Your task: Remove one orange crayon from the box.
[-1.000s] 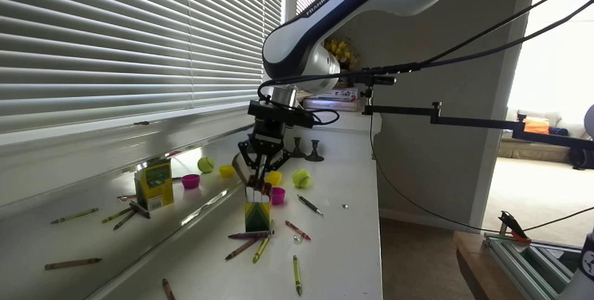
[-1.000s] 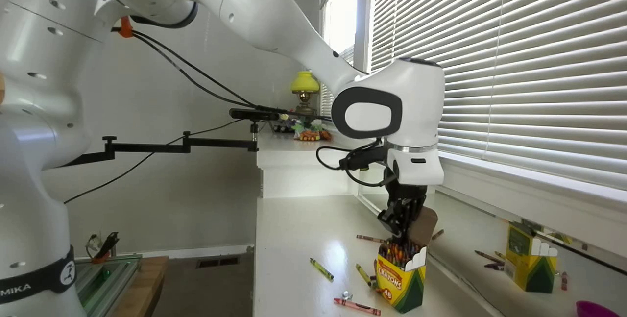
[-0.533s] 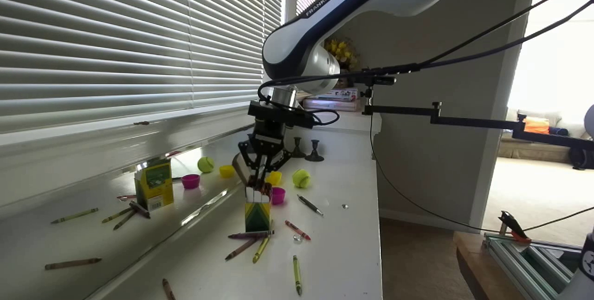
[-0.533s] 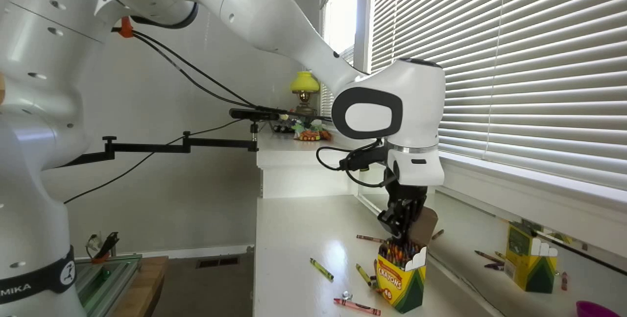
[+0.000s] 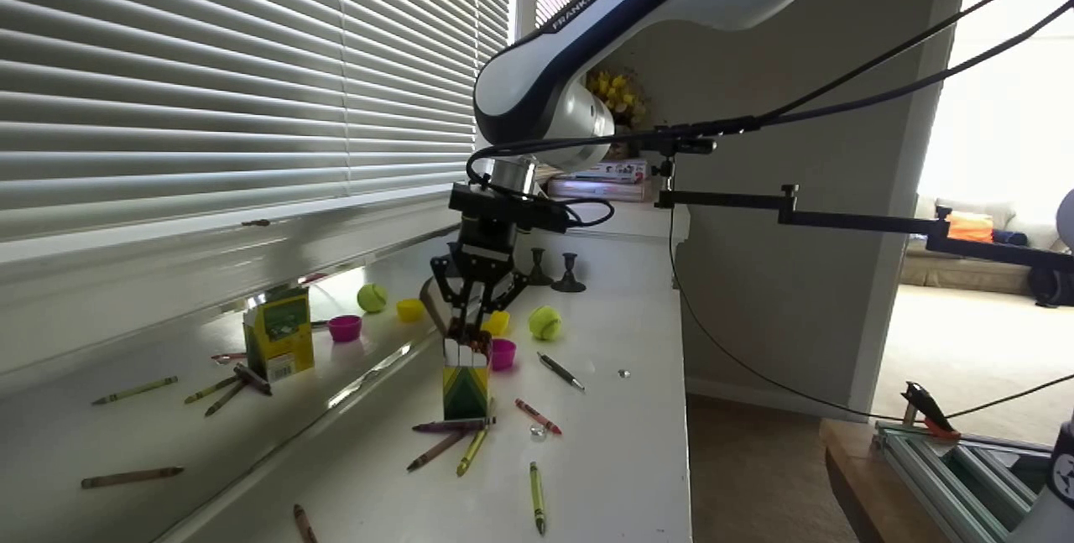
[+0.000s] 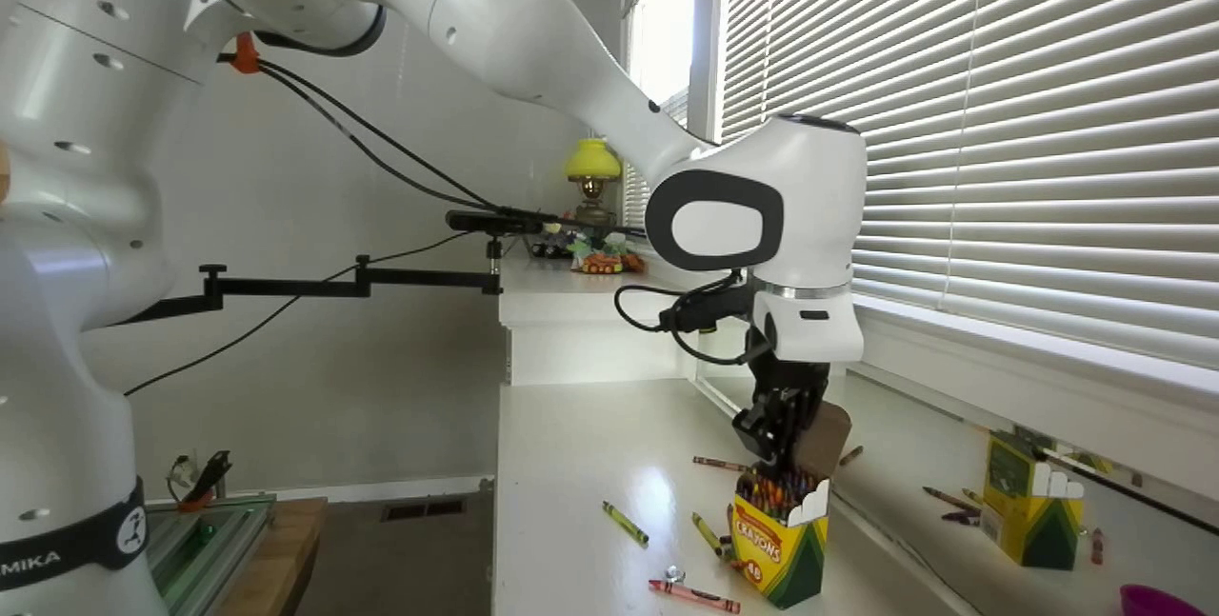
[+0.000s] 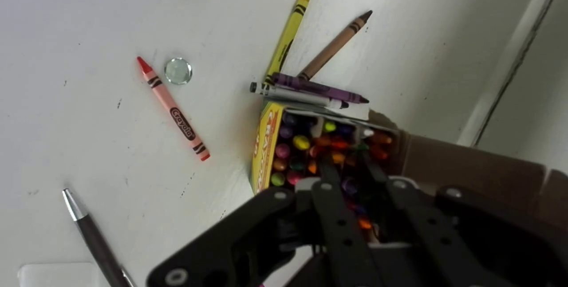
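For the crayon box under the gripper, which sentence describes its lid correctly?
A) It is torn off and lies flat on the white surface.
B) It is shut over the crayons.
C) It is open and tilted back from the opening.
C: in an exterior view the brown lid leans back from the top of the crayon box, and the wrist view shows crayon tips inside.

White slatted blinds, bright window, white ledge, gray wall, brown floor, beige sofa

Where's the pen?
In the wrist view, the pen lies on the white surface at lower left, below the loose red crayon.
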`<move>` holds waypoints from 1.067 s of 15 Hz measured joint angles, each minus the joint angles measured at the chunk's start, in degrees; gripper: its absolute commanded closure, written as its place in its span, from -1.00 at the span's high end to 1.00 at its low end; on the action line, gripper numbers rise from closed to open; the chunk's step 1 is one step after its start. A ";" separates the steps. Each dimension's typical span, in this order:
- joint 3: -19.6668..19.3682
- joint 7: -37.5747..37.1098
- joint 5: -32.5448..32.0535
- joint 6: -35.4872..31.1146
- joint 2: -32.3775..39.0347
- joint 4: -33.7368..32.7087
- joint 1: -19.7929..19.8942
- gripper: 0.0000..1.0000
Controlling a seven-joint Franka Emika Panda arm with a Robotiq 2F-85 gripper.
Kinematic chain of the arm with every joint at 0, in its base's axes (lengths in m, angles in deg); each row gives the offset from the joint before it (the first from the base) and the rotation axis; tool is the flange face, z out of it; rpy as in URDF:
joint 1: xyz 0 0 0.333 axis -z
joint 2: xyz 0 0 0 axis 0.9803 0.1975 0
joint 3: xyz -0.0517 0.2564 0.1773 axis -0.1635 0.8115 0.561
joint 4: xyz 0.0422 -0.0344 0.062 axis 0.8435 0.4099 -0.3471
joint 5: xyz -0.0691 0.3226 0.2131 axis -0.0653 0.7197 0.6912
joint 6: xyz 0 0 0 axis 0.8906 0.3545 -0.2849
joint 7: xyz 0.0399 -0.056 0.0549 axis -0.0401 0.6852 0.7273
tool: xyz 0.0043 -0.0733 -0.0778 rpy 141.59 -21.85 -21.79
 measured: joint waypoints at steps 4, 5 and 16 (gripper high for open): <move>0.00 0.08 0.00 0.01 0.09 -0.16 0.04 -0.61; 0.00 0.17 0.00 0.01 0.10 -0.23 0.06 -0.62; 0.03 1.13 0.03 0.01 0.13 -0.54 0.18 -0.64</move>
